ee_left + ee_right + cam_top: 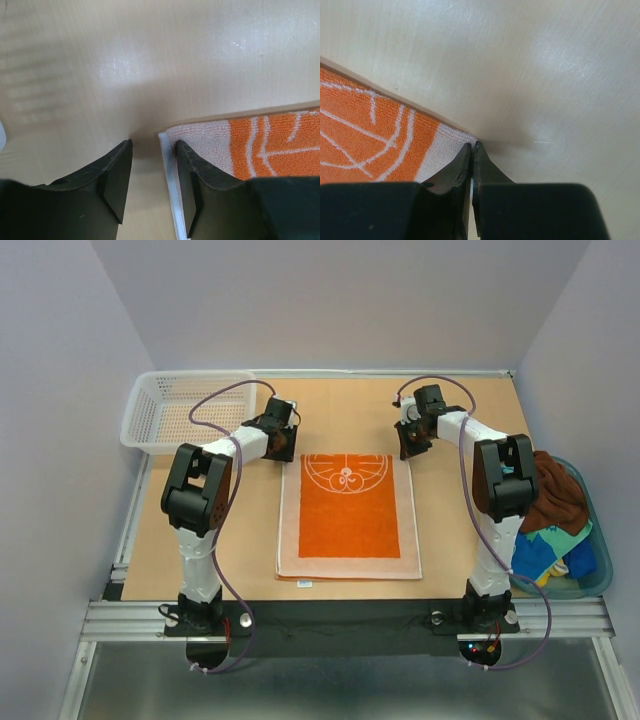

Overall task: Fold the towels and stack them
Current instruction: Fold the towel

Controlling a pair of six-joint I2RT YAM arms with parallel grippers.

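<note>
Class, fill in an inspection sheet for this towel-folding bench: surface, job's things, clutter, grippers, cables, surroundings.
Surface: tan wooden tabletop, smooth and slightly glossy.
Job's things: orange towel with white circle pattern and pale border lies flat mid-table; dark brown towel and green-yellow-blue towel are heaped in the translucent blue-green tub at the right.
Clutter: white mesh plastic basket at the far left corner, nothing seen inside.
Grippers: left gripper open at the orange towel's far left corner; right gripper shut, apparently pinching the far right corner.
Cables: purple cables loop along both arms.
Surroundings: pale walls; metal frame at the near edge.
</note>
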